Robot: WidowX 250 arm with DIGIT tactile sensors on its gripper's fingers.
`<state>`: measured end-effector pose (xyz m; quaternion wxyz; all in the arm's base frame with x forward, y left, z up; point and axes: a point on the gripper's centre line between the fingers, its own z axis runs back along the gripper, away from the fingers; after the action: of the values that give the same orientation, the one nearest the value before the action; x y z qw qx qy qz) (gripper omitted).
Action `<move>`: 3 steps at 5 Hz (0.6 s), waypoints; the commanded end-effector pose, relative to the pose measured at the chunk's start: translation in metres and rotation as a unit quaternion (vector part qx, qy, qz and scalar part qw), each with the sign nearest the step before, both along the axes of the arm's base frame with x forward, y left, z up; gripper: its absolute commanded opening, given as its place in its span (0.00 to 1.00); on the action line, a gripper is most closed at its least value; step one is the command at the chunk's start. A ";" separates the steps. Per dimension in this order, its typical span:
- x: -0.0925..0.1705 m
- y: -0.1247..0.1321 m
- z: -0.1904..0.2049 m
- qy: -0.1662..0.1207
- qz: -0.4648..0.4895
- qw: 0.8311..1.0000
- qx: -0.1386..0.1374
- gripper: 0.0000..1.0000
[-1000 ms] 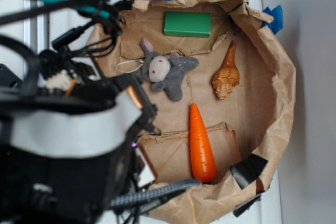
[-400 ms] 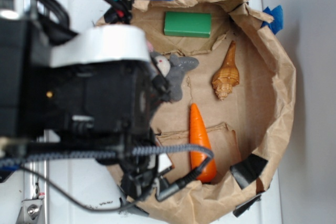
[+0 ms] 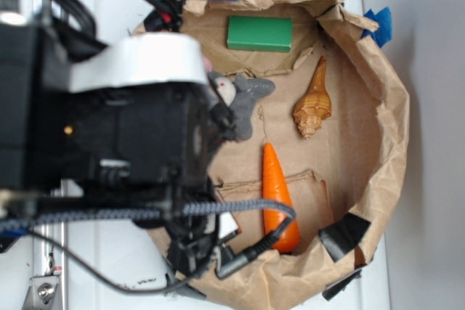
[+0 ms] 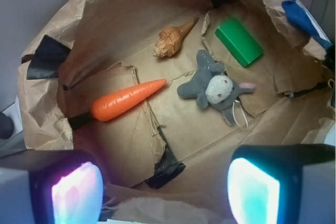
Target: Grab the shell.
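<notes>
Tan-brown spiral conch shell [image 3: 313,109] [image 4: 171,38]: ridged whorls, long thin point, lying in the paper-lined basket [image 3: 392,128] beside the green block [image 3: 259,33], above the carrot [image 3: 277,195]. My tool [image 4: 165,187] hovers with fingers apart, empty. Only the wrist view shows the plush bunny [image 4: 214,85] whole; my arm covers it in the exterior view.

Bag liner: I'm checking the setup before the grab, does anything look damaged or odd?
Yes. The brown paper is torn and crumpled, patched with black tape. The shell and carrot lie intact.
</notes>
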<state>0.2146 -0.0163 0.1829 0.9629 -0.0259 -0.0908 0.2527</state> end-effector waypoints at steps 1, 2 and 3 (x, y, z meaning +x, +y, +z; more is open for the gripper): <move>0.006 0.015 -0.028 0.023 0.035 0.999 0.020 1.00; 0.012 0.024 -0.047 0.031 0.066 0.997 0.025 1.00; 0.034 0.041 -0.071 0.045 0.093 0.994 0.038 1.00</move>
<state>0.2420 0.0133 0.0971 0.9464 0.0350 -0.0315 0.3197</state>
